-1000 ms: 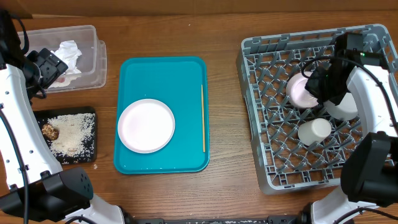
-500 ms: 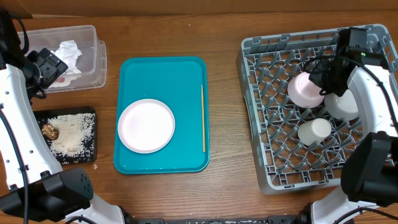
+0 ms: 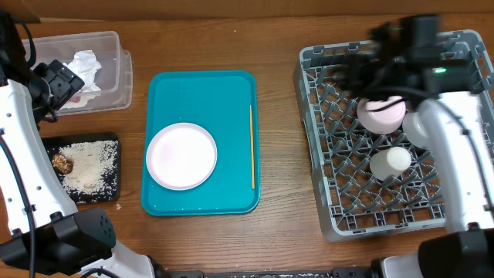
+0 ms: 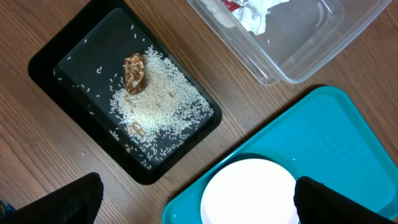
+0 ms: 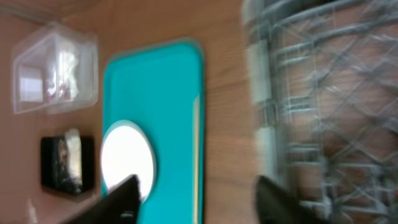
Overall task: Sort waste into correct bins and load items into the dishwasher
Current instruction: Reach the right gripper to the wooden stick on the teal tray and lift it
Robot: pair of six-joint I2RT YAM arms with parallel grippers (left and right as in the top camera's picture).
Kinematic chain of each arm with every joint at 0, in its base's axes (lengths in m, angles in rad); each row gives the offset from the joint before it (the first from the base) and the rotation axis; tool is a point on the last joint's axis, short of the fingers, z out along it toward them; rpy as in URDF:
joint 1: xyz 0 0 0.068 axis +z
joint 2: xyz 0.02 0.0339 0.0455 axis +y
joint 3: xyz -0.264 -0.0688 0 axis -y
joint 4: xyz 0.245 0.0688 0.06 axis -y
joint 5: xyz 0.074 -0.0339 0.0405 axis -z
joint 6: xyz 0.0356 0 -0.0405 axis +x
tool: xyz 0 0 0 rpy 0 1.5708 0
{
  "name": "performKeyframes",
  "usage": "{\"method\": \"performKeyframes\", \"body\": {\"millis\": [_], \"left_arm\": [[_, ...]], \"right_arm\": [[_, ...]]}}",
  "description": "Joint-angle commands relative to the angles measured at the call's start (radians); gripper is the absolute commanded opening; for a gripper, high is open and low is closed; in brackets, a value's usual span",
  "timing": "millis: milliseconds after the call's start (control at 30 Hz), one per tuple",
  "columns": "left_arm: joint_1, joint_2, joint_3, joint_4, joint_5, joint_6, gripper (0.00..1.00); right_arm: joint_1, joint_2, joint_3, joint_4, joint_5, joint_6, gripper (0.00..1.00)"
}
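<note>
The grey dishwasher rack holds a pink bowl, a white bowl and a small whitish cup. My right gripper, blurred by motion, hangs open above the rack's far left part, apart from the pink bowl; its fingers hold nothing. A pale pink plate and a thin wooden stick lie on the teal tray. Tissue lies in the clear tub. Rice crumbs and a brown lump fill the black tray. My left gripper is open, high over the gap between the clear tub and the black tray.
A red-and-white wrapper lies beside the tissue in the clear tub. Bare wooden table separates the teal tray from the rack. The left arm's white link runs along the left edge beside the black tray.
My right gripper has opened and let go of the pink bowl, which now rests in the rack. The right arm has swung up and to the left. The left arm has not moved.
</note>
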Motion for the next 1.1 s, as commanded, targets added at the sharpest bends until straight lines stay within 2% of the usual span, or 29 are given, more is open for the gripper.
{"method": "performKeyframes", "body": {"millis": [0,233,367,600,867,1067], "left_arm": [[-0.002,0.009,-0.003,-0.002,0.002,-0.017,1.00],[-0.002,0.009,-0.003,-0.002,0.002,-0.017,1.00],[-0.002,0.009,-0.003,-0.002,0.002,-0.017,1.00],[-0.002,0.009,-0.003,-0.002,0.002,-0.017,1.00],[-0.002,0.009,-0.003,-0.002,0.002,-0.017,1.00],[-0.002,0.009,-0.003,-0.002,0.001,-0.017,1.00]], "right_arm": [[0.198,0.046,0.011,0.002,0.163,0.091,0.66],[0.556,0.250,0.011,0.072,0.519,0.307,0.66],[0.642,0.373,0.011,0.094,0.623,0.379,0.65],[0.662,0.507,0.011,0.102,0.619,0.386,0.63],[0.662,0.553,0.011,0.120,0.619,0.386,0.61],[0.666,0.599,0.010,0.139,0.597,0.427,0.54]]}}
